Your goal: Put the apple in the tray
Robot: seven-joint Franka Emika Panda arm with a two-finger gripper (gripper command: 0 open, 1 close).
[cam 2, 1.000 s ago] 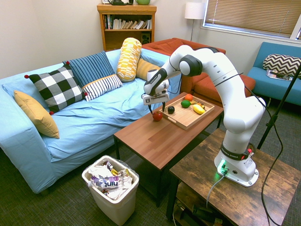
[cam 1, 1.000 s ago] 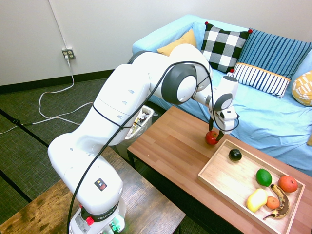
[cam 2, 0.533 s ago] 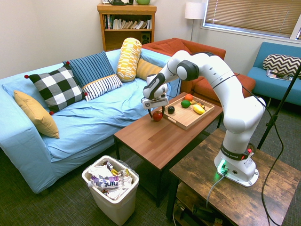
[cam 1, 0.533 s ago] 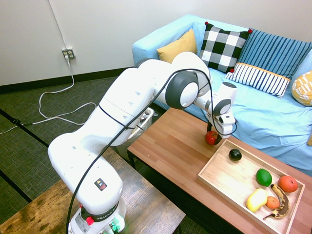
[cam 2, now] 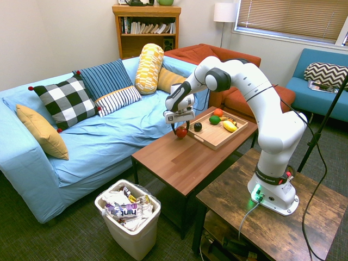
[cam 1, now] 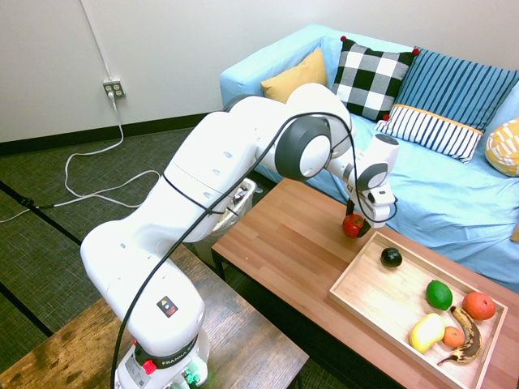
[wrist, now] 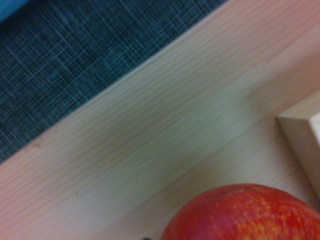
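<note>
Nearest us lies the large, shallow, pale-wood tray [cam 1: 369,288], its rim just beside our target; beyond it the small, glossy, deep-red apple [cam 1: 352,228] has shifted slightly upward — the white two-finger gripper [cam 2: 181,132] now clasps it from both sides; behind stretches the light-blue fabric sofa [cam 1: 442,211]; we judge the grasp made — carrying it over the rim comes next.

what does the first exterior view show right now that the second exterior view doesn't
Only the first exterior view: the wall outlet with its white cord.

Only the second exterior view: the bookcase, the floor lamp and the window blinds.

Both: the apple at the gripper, outside the tray, and the blue-covered sofa.
</note>
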